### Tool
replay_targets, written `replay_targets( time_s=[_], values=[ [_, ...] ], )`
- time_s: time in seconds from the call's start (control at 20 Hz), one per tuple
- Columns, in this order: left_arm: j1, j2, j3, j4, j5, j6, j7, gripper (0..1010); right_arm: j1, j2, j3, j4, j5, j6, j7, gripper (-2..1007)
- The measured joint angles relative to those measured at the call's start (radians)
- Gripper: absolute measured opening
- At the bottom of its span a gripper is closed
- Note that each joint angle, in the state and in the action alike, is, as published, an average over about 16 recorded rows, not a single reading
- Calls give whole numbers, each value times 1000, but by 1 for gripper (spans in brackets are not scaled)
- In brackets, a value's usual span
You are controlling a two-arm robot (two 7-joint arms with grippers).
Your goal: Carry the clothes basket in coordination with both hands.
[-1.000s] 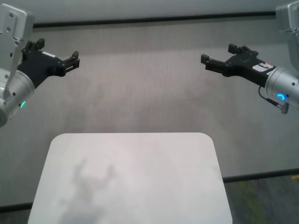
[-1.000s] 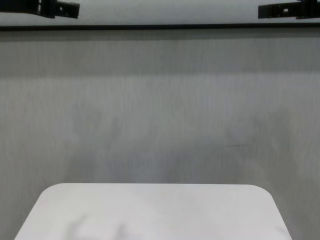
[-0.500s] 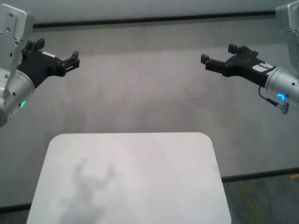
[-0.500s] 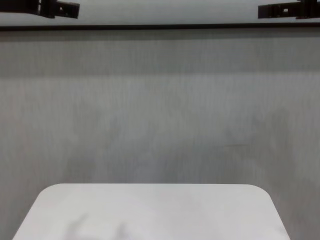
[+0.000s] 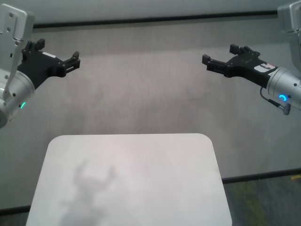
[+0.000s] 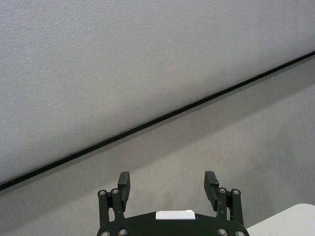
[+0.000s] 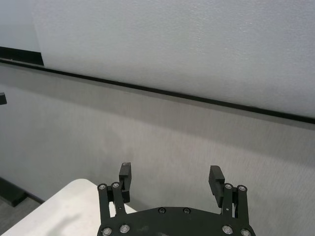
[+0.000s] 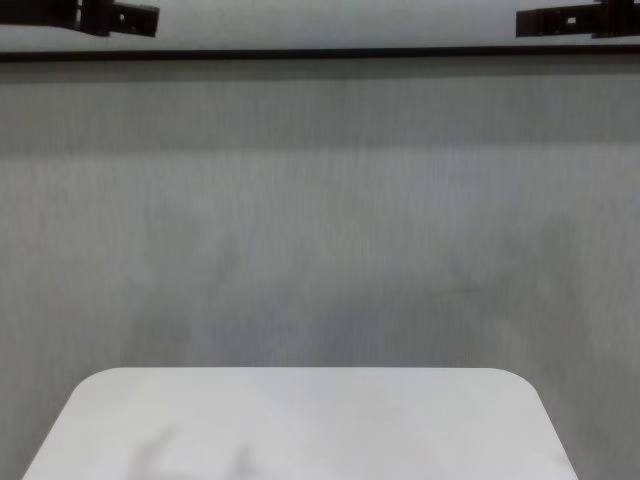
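Head view: the left gripper [image 5: 74,60] was held raised at the left side of the scene, above the grey floor [image 5: 141,89] and beyond the far left corner of the white surface [image 5: 129,179]. Its two black fingers [image 6: 123,183] stood well apart, with nothing between them, as the left wrist view showed.

The right gripper [image 5: 207,61] was raised at about the same height on the right side, pointing inward toward the left gripper and well apart from it. Its fingers [image 7: 215,178] were likewise spread wide and held nothing; the right wrist view showed only floor and wall [image 7: 197,44] in the gap between them.

The white surface, a rounded-corner tabletop, lay below and between the two arms, nearer the robot than either gripper. It bore only a faint grey shadow [image 5: 89,186] near its front left part. A black strip [image 5: 155,20] ran along the foot of the wall behind the floor.

Chest view: only the tips of the two grippers showed, at the top left [image 8: 120,17] and top right [image 8: 560,20] corners, above the black strip; the far edge of the surface [image 8: 300,420] filled the lower part.

The clothes basket appeared in none of the four views, so its position could not be told.
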Motion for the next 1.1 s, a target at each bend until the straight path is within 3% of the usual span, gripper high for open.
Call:
replay_targets(
  time_s=[1.1],
  values=[
    [0,0,0,0,0,0,0,1002,0,0,0,0,0,0,0,1005]
  ],
)
